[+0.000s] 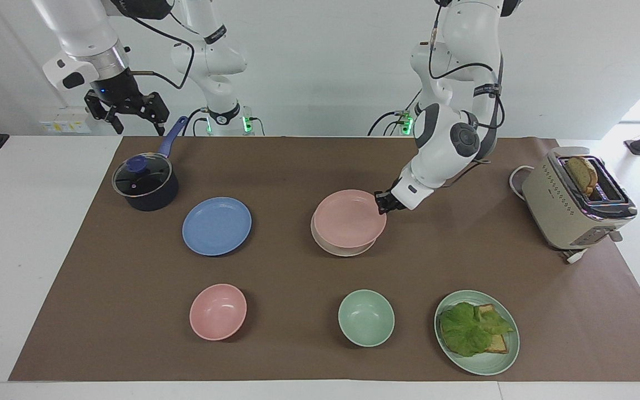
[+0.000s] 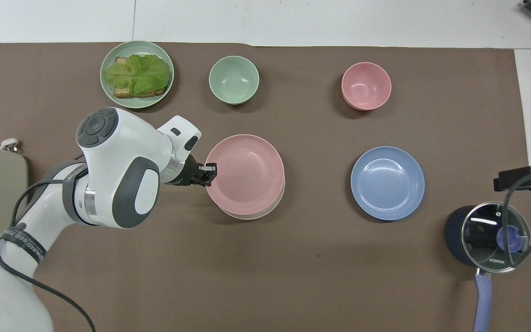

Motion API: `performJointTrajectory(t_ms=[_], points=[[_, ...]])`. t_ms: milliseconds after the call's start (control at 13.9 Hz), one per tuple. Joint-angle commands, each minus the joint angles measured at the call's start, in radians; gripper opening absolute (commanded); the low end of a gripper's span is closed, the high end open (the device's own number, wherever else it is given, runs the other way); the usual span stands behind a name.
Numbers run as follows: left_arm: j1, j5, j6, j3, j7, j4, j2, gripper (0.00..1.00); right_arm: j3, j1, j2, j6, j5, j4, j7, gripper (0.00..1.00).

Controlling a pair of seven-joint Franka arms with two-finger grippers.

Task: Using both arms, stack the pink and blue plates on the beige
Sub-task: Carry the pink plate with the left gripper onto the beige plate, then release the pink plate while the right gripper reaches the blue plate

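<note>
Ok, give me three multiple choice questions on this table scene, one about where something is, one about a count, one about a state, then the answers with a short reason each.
1. Where is the pink plate?
A. over the beige plate
B. on the blue plate
C. beside the toaster

2. How many bowls are on the mat?
A. one
B. two
C. three

3. What is the left gripper doing?
A. hanging open over the pot
B. gripping the pink plate's rim
C. holding the toast

Answers:
1 A: only a sliver of beige rim shows under the pink plate.
2 B: a pink bowl and a green bowl.
3 B: its fingers are shut on the rim; it is the right gripper that hangs open above the pot.
</note>
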Motion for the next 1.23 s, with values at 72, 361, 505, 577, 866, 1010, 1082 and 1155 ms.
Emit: performJointTrajectory(t_ms=[72,361,505,577,866,1010,1082,1155], points=[[-0.017,-0.021,0.025,0.018,-0.003,-0.027,0.007,0.00,0.009,-0.011,0.002,0.087,-0.009,-0.074,-0.020,1.00],[-0.026,-0.019,0.054,0.018,-0.003,-0.026,0.010,0.92,0.008,-0.008,0.041,0.172,-0.003,-0.148,-0.042,1.00],[-0.030,-0.019,0.059,0.018,-0.002,-0.024,0.010,0.97,0.008,-0.013,0.055,0.237,-0.003,-0.191,-0.062,1.00],[-0.030,-0.019,0.057,0.018,-0.003,-0.020,0.011,1.00,0.008,-0.013,0.071,0.246,-0.003,-0.206,-0.074,1.00],[-0.012,0.014,0.033,0.031,0.001,-0.009,0.005,1.00,0.008,-0.014,0.140,0.410,-0.003,-0.295,-0.091,1.00],[0.025,0.129,-0.048,0.053,0.001,0.029,-0.021,1.00,0.008,-0.016,0.154,0.466,0.000,-0.329,-0.123,1.00],[0.061,0.175,-0.096,0.054,0.006,0.057,-0.021,1.00,0.008,-0.031,0.162,0.479,0.001,-0.338,-0.125,1.00],[0.104,0.206,-0.116,0.053,0.012,0.077,-0.022,1.00,0.008,-0.046,0.194,0.498,0.004,-0.342,-0.131,1.00]])
